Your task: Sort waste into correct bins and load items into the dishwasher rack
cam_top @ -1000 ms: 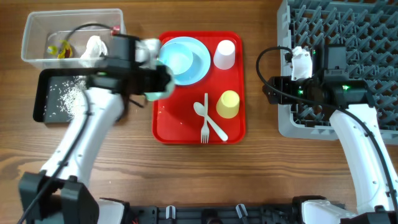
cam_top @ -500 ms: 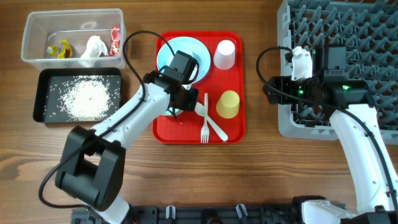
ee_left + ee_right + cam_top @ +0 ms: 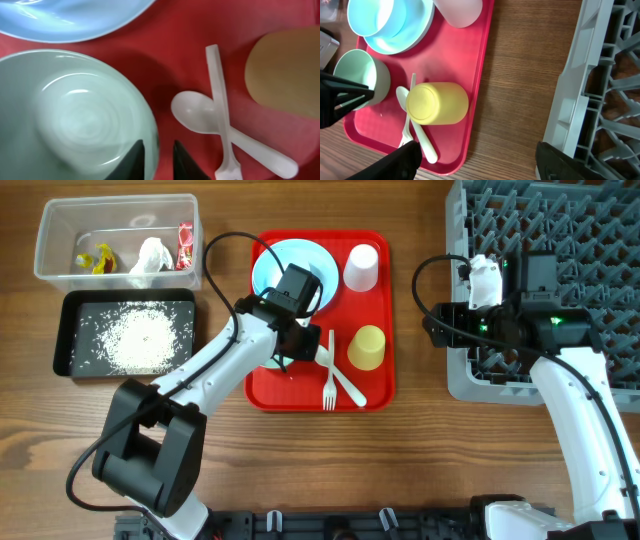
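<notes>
Broadly, the waste half of the job looks finished and the loading half not begun. Off the red tray's (image 3: 300, 395) far-left corner, the clear tub (image 3: 60, 220) holds the crumpled tissue (image 3: 150, 255), the yellow scraps (image 3: 95, 258) and the wrapper (image 3: 184, 245) with red print. Directly left of the red tray, the black tray (image 3: 62, 330) holds the rice grains (image 3: 135, 338). No waste shows on the red tray or on the table (image 3: 420, 460) around it. Every dish sits on the red tray: the plate (image 3: 420, 25) at its far-left corner with the blue bowl (image 3: 372, 17) on it, the green bowl (image 3: 75, 120) just in front of the plate, the pink cup (image 3: 361, 267) at the far-right corner, the yellow cup (image 3: 368, 346) on the right half, and the fork (image 3: 328, 398) and spoon (image 3: 321, 356) crossed beside that cup. The rack (image 3: 560, 220), to the right of the red tray, shows no dish in the part in view. The left tool (image 3: 159, 162) is over the red tray's left half, its jaws narrowly parted astride the green bowl's rim, with a sliver of red between the rim and the outer finger, so it appears not to be pinching. The right tool (image 3: 480, 160) hangs between the red tray and the rack, spread wide and carrying nothing. By this reading, all seven items remain to be carried across.
</notes>
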Controlling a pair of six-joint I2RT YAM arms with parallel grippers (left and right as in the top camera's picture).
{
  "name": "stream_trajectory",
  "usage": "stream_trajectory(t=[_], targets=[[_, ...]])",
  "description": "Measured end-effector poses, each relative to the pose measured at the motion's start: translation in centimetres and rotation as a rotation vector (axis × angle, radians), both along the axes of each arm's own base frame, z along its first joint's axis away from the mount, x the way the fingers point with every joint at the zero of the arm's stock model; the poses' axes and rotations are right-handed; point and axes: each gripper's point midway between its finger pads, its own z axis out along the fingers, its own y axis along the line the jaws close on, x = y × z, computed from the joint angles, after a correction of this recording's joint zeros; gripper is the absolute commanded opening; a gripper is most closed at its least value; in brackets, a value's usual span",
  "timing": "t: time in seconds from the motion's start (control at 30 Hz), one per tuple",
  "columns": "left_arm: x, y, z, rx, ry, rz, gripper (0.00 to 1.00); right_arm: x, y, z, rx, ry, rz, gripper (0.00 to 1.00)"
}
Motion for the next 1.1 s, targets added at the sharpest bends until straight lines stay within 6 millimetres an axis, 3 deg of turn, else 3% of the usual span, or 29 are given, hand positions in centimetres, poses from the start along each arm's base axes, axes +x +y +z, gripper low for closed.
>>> stream_trajectory(t=[0.1,0.23,0.4,0.6,0.7,0.83,1.0,1.1], targets=[[-0.1,-0.4,0.1,-0.026,0.009,0.000,0.81,0.2,0.0,0.1,0.001,-0.009,0.000,0.78],[0.9,-1.0,0.5,-0.082,-0.008,0.062,1.00,1.1,0.3,0.7,0.012,-0.054,0.008,0.78],[2.1,1.3,1.9,-0.093,0.011,0.164,1.00,1.5,2.1,1.3,0.032,-0.091,0.050,0.78],[4.3,4.2,8.1,-0.166,-0.075,0.283,1.00,2.5,6.9,3.0,0.070,-0.193,0.127,0.78],[4.4,6.1,11.1,-0.202,-0.123,0.336,1.00,2.1,9.3,3.2,0.056,-0.206,0.141,0.78],[4.3,9.3,11.9,-0.194,-0.123,0.419,1.00,1.2,10.5,1.1,-0.007,-0.140,0.125,0.82],[4.3,13.7,11.4,-0.170,-0.095,0.535,1.00,0.9,10.2,-3.0,-0.077,-0.010,0.081,0.96],[4.2,16.3,11.2,-0.158,-0.083,0.604,1.00,1.0,9.9,-4.9,-0.104,0.039,0.064,0.98]])
